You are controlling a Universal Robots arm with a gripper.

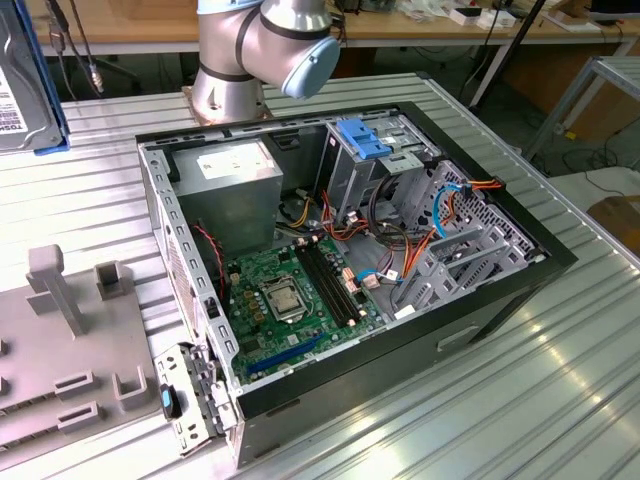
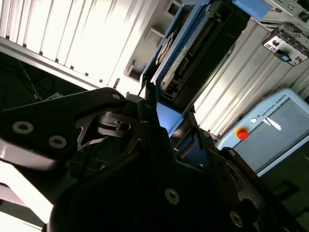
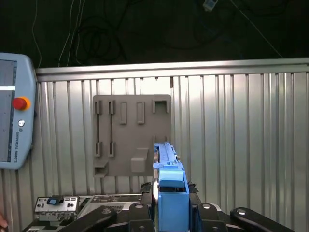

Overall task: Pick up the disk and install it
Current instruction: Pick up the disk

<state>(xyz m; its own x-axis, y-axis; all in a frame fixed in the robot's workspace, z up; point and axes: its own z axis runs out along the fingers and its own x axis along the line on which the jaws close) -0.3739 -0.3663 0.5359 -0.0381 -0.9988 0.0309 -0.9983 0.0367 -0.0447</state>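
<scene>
- We see the gripper pinched shut on the disk, its black jaws pressed against the bright blue side rails in both wrist views.
- The disk hangs clear of the ribbed metal table, edge-on over the grey holder. In the exterior view it sits at the exterior view's left, well apart from the open computer case.
- Our first worry is the rails. They look like smooth, hard plastic, and so narrow a grip could let the disk twist or slide out and drop onto the table.
- Our second is the case, where loose orange and blue cables crowd beside the metal cage with its blue latch. They could snag a rail corner.
- The disk is flat and rectangular, with one face silvery and labelled.
- The table is shiny and corrugated.
- The holder is matte, with slots and posts.
- The case is thin, perforated sheet metal.
</scene>
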